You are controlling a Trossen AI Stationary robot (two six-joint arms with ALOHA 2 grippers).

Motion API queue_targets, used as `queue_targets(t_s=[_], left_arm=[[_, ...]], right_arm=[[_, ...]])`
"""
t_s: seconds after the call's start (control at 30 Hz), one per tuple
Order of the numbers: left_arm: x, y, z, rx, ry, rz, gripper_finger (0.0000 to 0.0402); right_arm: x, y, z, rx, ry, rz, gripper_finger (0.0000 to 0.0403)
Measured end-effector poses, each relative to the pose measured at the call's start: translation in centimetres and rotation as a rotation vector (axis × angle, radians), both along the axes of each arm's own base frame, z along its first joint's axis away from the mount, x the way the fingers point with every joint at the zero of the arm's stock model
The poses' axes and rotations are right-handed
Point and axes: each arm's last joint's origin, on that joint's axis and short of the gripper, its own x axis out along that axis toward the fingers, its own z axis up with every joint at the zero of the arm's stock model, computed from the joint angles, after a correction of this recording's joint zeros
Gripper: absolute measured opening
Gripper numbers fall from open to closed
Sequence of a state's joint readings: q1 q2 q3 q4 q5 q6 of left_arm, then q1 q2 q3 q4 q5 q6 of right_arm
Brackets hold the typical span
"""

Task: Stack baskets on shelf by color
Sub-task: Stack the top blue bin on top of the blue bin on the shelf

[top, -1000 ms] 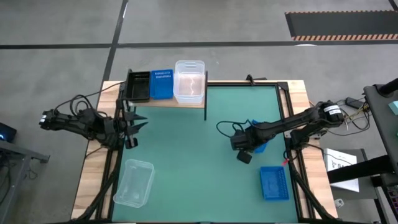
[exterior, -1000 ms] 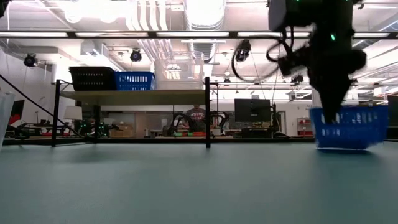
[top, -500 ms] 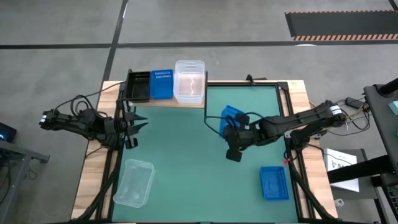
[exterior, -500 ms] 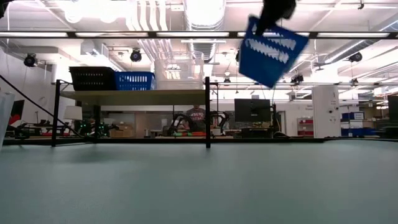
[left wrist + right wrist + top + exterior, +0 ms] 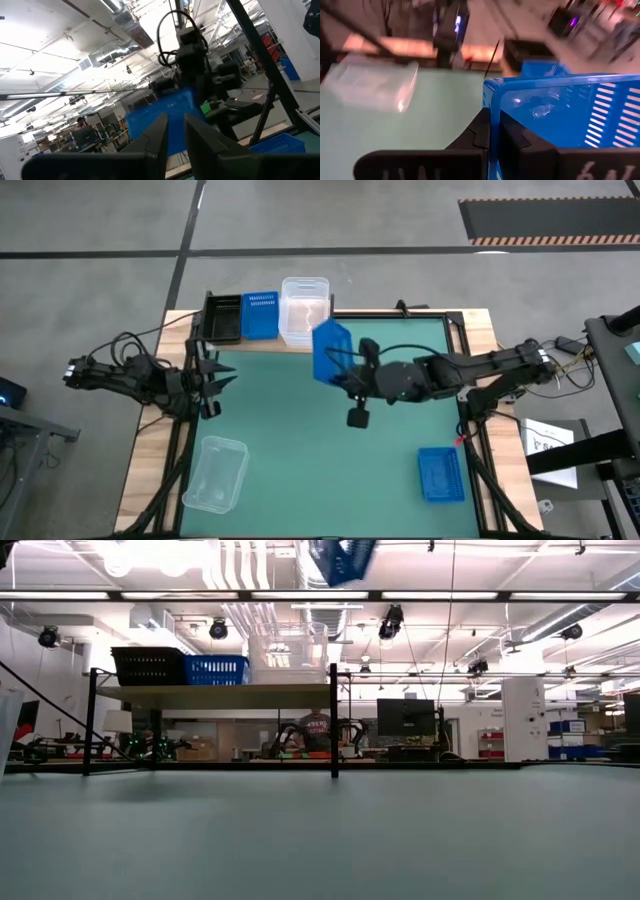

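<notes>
Beyond the right hand (image 5: 492, 131), pinched on a raised blue basket (image 5: 329, 351), the shelf (image 5: 268, 343) holds three baskets: black (image 5: 222, 319), blue (image 5: 261, 314), clear (image 5: 303, 310). One blue basket (image 5: 441, 474) and one clear basket (image 5: 216, 473) lie on the surface (image 5: 290, 440). The left hand (image 5: 174, 135) waits, fingers nearly together.

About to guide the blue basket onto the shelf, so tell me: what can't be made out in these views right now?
- Carried blue basket: cut off by the top edge in the low view; its height over the shelf is unclear.
- How many baskets are in each shelf stack: too small in the high view.
</notes>
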State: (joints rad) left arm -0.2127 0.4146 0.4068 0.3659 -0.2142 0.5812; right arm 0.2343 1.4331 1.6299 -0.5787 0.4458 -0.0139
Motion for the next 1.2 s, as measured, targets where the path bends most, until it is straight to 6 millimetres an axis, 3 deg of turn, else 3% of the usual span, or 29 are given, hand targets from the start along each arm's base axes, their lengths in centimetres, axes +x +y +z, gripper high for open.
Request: queue_targets(t_s=[0.23, 0.6, 0.93, 1.2], left_arm=[[-0.8, 0.2, 0.4, -0.009, -0.039, 0.001, 0.0045], [-1.8, 0.4, 0.3, -0.018, -0.071, 0.003, 0.0045], [-2.6, 0.6, 0.2, -0.024, -0.108, 0.004, 0.0045], [-3.4, 0.7, -0.1, -0.031, -0.140, 0.005, 0.0045]], right_arm=[[2.6, -1.8, 0.2, -0.127, -0.112, 0.000, 0.0009], [8.8, -6.9, -1.3, -0.355, -0.332, -0.051, 0.0008], [14.9, -13.2, -4.2, -0.281, -0.381, -0.057, 0.0008], [18.2, -16.2, -5.7, -0.241, -0.296, -0.106, 0.0008]])
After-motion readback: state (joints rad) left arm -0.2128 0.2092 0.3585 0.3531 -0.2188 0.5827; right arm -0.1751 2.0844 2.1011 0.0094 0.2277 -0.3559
